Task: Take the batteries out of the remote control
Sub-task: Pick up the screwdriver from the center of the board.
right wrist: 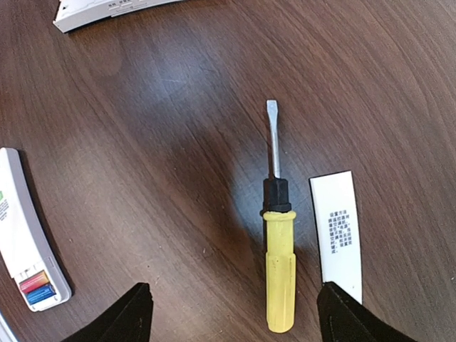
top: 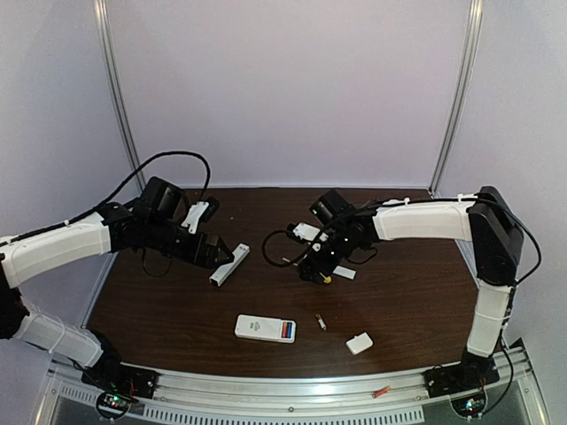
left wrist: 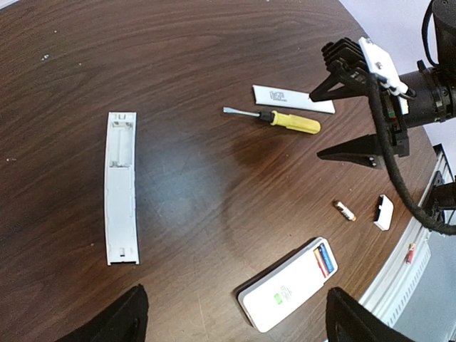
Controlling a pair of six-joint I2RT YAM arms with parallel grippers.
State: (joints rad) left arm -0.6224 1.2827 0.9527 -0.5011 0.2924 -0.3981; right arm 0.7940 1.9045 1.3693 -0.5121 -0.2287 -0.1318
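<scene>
The white remote control [top: 261, 328] lies face down near the table's front, its open end showing a red and a blue battery [left wrist: 324, 258] side by side; the same batteries [right wrist: 37, 287] show in the right wrist view. One loose gold-and-red battery [top: 321, 322] lies just right of the remote [left wrist: 285, 288]. My left gripper [left wrist: 235, 324] is open, hovering above the table left of and behind the remote. My right gripper [right wrist: 235, 317] is open too, straddling the handle of the yellow screwdriver [right wrist: 279, 242] without touching it.
A long slim white casing [left wrist: 121, 187] with an open compartment lies at the left. A white printed strip [right wrist: 338, 231] sits beside the screwdriver [top: 326, 277]. A small white cover [top: 359, 343] rests near the front edge. A red item [left wrist: 410, 252] is on the rail.
</scene>
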